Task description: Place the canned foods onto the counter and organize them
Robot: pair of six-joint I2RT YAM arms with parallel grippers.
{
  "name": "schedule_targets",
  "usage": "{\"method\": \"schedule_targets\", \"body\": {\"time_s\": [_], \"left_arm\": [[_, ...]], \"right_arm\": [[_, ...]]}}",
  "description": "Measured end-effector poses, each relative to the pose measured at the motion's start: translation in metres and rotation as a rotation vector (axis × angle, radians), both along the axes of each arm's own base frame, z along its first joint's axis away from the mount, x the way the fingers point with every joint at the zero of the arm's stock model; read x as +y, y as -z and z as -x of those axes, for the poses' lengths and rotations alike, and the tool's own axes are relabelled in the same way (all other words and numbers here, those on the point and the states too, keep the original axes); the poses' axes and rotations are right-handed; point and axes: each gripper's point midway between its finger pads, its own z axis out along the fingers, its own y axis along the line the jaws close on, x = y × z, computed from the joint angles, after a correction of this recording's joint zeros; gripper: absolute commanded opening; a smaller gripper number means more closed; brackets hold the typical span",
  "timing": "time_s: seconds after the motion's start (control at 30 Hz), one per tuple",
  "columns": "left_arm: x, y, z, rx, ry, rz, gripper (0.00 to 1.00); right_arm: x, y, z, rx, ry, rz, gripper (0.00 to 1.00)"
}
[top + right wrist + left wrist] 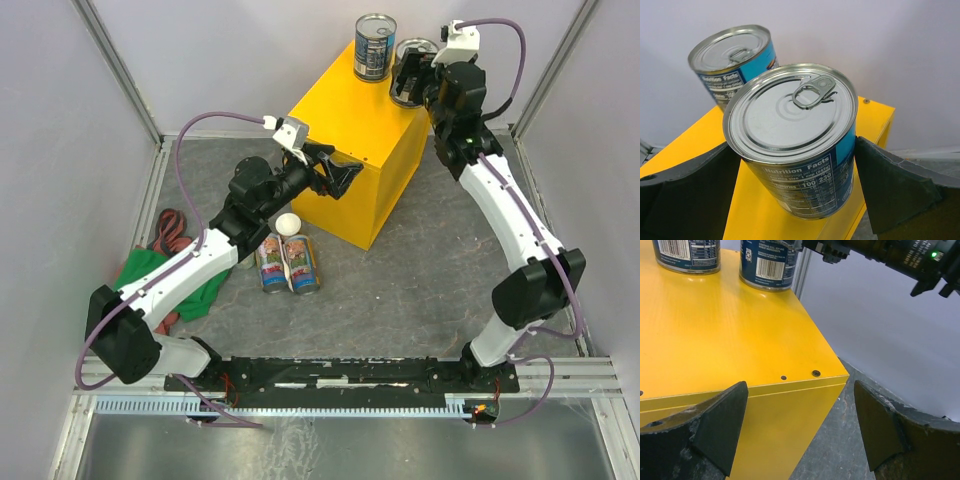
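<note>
Over on the left of the overhead view, a green cloth is bunched on the grey floor with a red bundle just above it. Moving right, two tall colourful cans lie side by side on the floor, and a small pale-lidded can sits right at their upper end. Above them the left gripper hangs beside the yellow box, level with its near top edge, jaws released and nothing between them. The box fills the centre of the frame, and up on its flat top stands one blue-labelled can, upright with its silver pull-tab lid showing. Just right of it, near the box's edge, stands the second blue-labelled can, also upright. The right gripper straddles that one, jaws spread wide and close against both its sides. I cannot tell whether they actually press on it.
</note>
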Motion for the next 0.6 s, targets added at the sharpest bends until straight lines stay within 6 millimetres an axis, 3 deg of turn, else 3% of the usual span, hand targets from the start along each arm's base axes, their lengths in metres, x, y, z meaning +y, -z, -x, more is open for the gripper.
{"method": "schedule_targets", "body": {"time_s": [0.23,0.6], "left_arm": [[0.001,0.005,0.001,0.019,-0.003,-0.014,0.92],[0.007,0.005,0.006,0.021,-0.008,-0.029,0.92]], "right_arm": [[-0.006,0.0,-0.031,-0.015,0.029,-0.003,0.99],[-0.007,0.016,-0.058,0.027,0.062,0.006,0.99]]}}
